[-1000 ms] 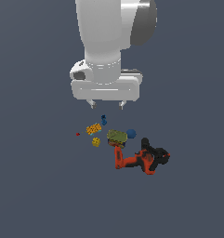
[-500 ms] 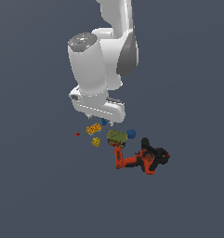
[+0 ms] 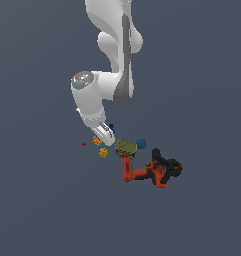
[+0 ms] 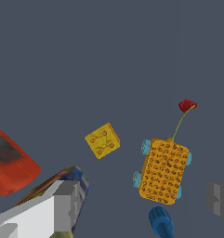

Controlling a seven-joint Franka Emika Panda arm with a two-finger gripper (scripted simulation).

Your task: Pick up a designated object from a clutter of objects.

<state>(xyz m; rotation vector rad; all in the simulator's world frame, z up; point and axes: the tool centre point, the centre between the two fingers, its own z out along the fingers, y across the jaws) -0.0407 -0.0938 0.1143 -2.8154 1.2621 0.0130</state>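
Observation:
The designated object [image 4: 163, 171] is an oblong orange-yellow block with a bumpy top and small cyan bits along its sides. In the exterior view the designated object [image 3: 96, 140] peeks out from behind my tilted hand. My gripper [image 3: 106, 135] hangs just over it, open. In the wrist view the gripper [image 4: 141, 200] shows one grey finger [image 4: 62, 204] and the other finger's tip [image 4: 220, 197], wide apart with the block lying between and beyond them, nothing held. The clutter of objects [image 3: 127, 150] spreads around it.
A yellow cube [image 4: 102, 140] [image 3: 103, 152] lies close to the block. A tiny red piece [image 4: 187, 105] [image 3: 84, 144] and a small blue piece [image 4: 161, 222] sit nearby. The olive-green box [image 3: 125, 147], blue ball [image 3: 141, 144] and red-and-black drill [image 3: 152, 172] lie toward the exterior view's right.
The arm has bent and the hand has tilted, coming down from above the clutter to just over the orange block. The objects have not moved.

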